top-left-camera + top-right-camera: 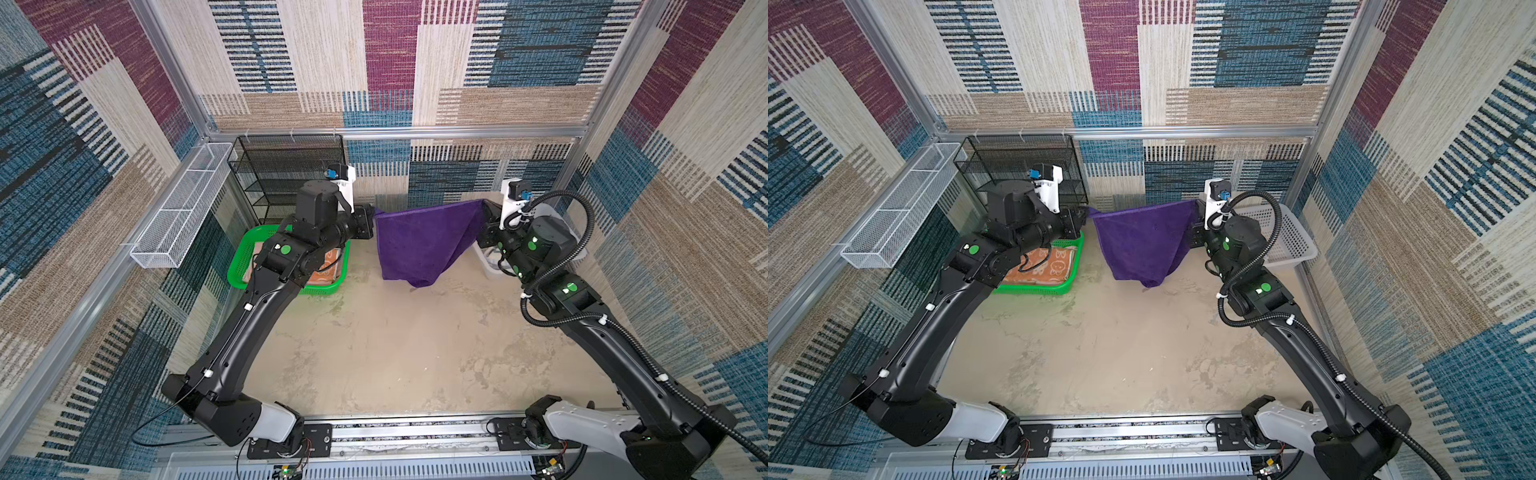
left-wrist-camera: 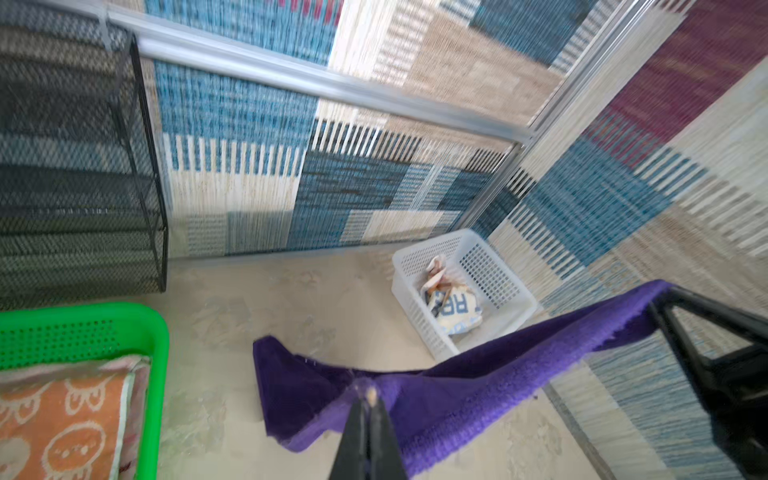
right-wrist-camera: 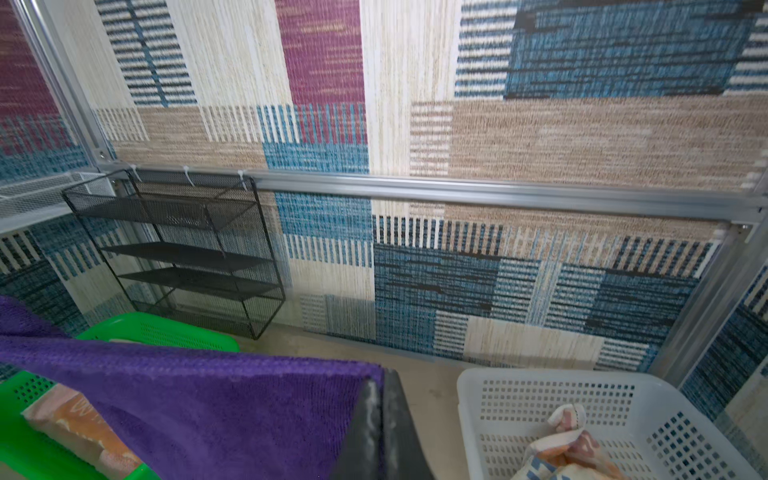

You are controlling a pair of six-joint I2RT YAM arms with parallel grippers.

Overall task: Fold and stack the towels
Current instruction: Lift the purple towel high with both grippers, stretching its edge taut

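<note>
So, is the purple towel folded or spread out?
Spread: the purple towel hangs open between the left gripper and right gripper, each shut on a corner.

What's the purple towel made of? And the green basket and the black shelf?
Purple towel: soft fuzzy cloth, likely terry; it sags and shows nap. Green basket: looks like shiny moulded plastic with holes. Black shelf: probably matte metal mesh on a thin wire frame.
</note>
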